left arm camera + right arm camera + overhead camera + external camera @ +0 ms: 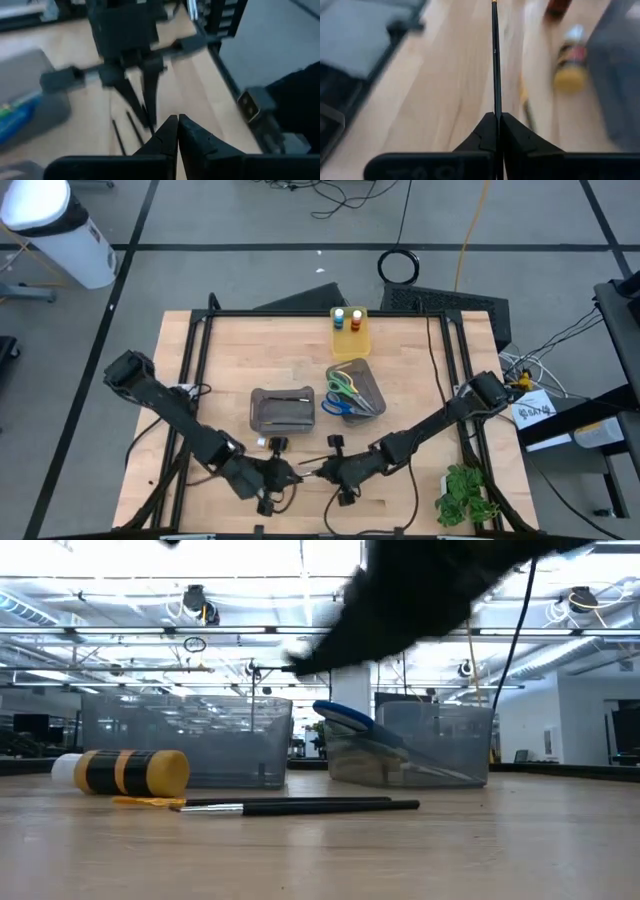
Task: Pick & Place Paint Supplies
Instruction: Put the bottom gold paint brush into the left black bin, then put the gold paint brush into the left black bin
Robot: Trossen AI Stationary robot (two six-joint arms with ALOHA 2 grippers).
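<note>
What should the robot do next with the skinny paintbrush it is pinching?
Probably lift it straight up a little. The right end effector is shut on the thin dark brush, which sticks out ahead over the wooden table. The left end effector is shut close by, so rise slowly.

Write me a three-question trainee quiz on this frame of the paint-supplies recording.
1. True or false: the scissors lie beside the plant.
2. What does the right claw hold? A: a pot. B: a brush. C: scissors.
3. Fill in: the plant lies on the ___ arm's side.

Key: 1 false, they sit in a grey bin. 2 B. 3 right.
</note>
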